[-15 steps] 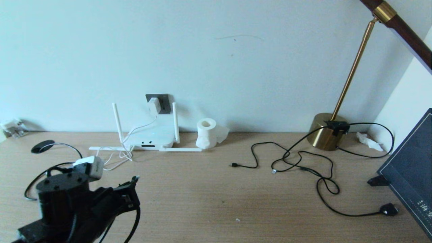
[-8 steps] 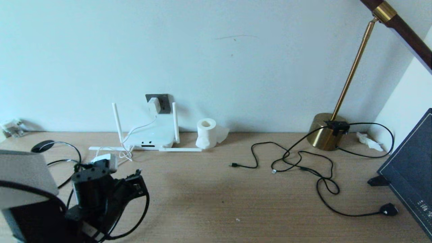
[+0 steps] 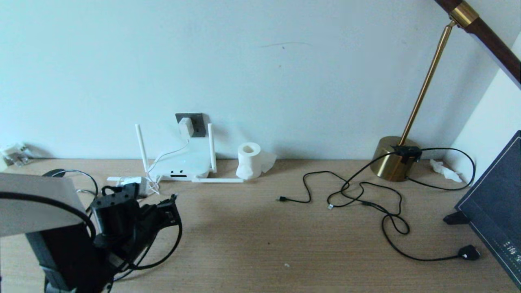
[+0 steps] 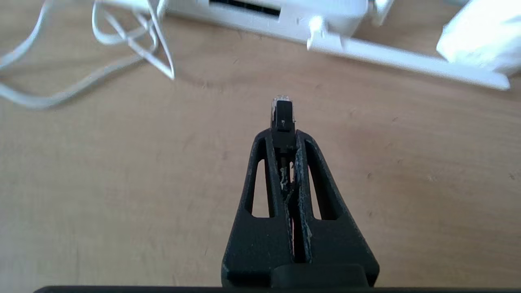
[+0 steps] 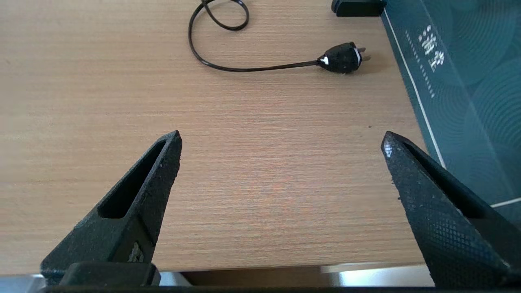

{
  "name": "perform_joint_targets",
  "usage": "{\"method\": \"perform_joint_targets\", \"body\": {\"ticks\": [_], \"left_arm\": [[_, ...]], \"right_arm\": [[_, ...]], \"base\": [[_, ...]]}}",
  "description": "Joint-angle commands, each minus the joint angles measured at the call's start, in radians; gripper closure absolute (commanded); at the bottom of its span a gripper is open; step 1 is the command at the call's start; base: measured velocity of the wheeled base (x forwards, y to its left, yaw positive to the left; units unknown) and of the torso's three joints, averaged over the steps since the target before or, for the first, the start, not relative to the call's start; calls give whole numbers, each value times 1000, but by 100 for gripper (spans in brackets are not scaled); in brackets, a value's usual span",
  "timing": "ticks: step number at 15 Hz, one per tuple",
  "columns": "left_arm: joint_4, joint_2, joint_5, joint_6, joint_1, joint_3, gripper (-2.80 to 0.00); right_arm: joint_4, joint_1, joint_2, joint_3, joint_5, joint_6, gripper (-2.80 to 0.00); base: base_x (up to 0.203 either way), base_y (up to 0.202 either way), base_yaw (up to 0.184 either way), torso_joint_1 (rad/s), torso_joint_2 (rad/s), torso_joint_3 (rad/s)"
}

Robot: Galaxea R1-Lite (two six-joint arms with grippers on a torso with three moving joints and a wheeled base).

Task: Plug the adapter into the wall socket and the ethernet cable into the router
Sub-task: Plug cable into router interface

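My left gripper is shut on the ethernet cable's black clip plug, whose clear tip points at the router. In the head view the left gripper hovers low over the desk, a short way in front of the white router and slightly to its left. A black cable loop hangs below it. The white adapter sits in the dark grey wall socket above the router, its thin white cord running down. My right gripper is open over bare desk near the front edge, out of the head view.
One router antenna lies flat on the desk beside a toilet-paper roll. Loose black cords, a lamp plug, a brass lamp base and a dark box occupy the right side.
My left arm has moved forward toward the router, carrying the ethernet plug, still shut on it. The right gripper has not changed.
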Motion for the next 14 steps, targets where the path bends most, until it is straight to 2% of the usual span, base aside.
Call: {"method": "perform_joint_targets", "body": {"ticks": [1, 3, 8, 14], "left_arm": [[-9, 15, -4, 9, 9, -23, 0], [-9, 29, -4, 30, 11, -43, 0], [-9, 40, -6, 33, 20, -66, 0], [-9, 38, -6, 56, 38, -57, 0]], "right_arm": [[0, -1, 5, 0, -1, 7, -280], [0, -1, 5, 0, -1, 7, -280], [0, -1, 5, 0, -1, 7, -280], [0, -1, 5, 0, -1, 7, -280]], "base": [[0, 0, 0, 0, 0, 0], [0, 0, 0, 0, 0, 0], [0, 0, 0, 0, 0, 0], [0, 0, 0, 0, 0, 0]]}}
